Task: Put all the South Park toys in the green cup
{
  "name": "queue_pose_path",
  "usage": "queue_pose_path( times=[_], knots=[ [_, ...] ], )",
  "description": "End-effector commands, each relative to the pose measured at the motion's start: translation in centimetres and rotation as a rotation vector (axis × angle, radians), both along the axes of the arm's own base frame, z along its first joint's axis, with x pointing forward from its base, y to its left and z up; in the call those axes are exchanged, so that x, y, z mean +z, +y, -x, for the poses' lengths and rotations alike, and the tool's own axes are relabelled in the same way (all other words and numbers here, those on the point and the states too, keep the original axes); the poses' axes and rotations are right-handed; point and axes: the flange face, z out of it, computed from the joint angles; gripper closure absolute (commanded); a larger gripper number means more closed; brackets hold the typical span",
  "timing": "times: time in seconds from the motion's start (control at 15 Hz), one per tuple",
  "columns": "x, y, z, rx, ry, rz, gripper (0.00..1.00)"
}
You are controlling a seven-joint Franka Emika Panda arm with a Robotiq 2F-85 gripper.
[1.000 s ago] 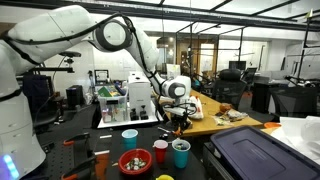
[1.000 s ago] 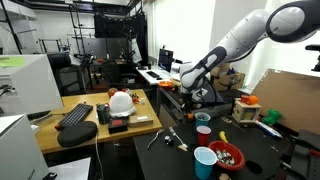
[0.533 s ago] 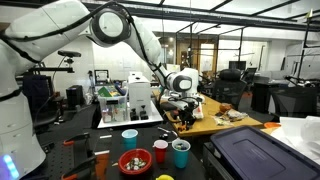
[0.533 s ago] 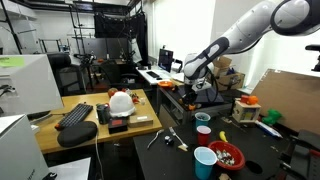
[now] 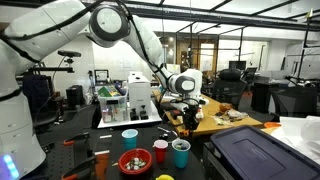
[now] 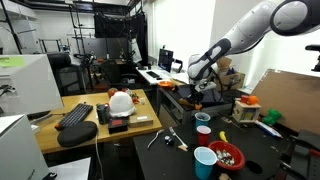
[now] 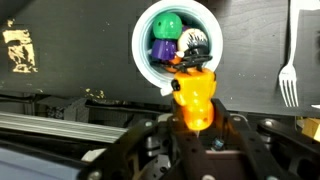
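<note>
gripper: the gripper (image 7: 195, 126) has its jaws clamped narrow on the orange toy (image 7: 193, 92), a hooded South Park figure standing upright between them.
toy position: in the wrist view it overlaps the near rim of the cup below and is not over the cup's middle.
green cup: the green cup (image 7: 141, 40) stands upright on the dark table with its mouth open to the camera. Its rim looks washed pale here, but in an exterior view the green tumbler (image 5: 181, 153) sits below the gripper.
green cup contents: a purple figure with a green cap (image 7: 165, 38) and a black-and-white figure (image 7: 194, 45), side by side and taking up most of the opening.
risk 1: released from here, the toy would likely strike the rim and bounce onto the table. Cause: off-centre hover.
risk 2: it may perch on the two figures and topple out. Cause: a crowded cup.
risk 3: lowering further could knock the light tumbler over. Cause: a jaw catching the rim.
risk 4: the red cup (image 5: 160, 151) stands just beside, so a sideways drift could send the toy into the wrong container.
fork: a fork (image 7: 289, 55) lies on the table, apart from the cup.
red cup contents: cannot tell.
light-blue cup: the light-blue cup (image 5: 130, 138) stands further off; its contents are not visible.
red bowl: the red bowl (image 5: 122, 162) holds small mixed pieces, too small to name.
</note>
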Motion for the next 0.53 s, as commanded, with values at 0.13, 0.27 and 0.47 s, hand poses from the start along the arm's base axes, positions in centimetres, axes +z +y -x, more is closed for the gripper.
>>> queue_pose_path(
  times=[0.13,0.27,0.47],
  knots=[
    [-0.1,-0.3,2.4,0.004,0.079,0.041,0.92],
    [-0.7,-0.5,2.9,0.028,0.093,0.059,0.92],
    [-2.1,-0.3,3.4,0.061,0.102,0.119,0.92]
  ],
)
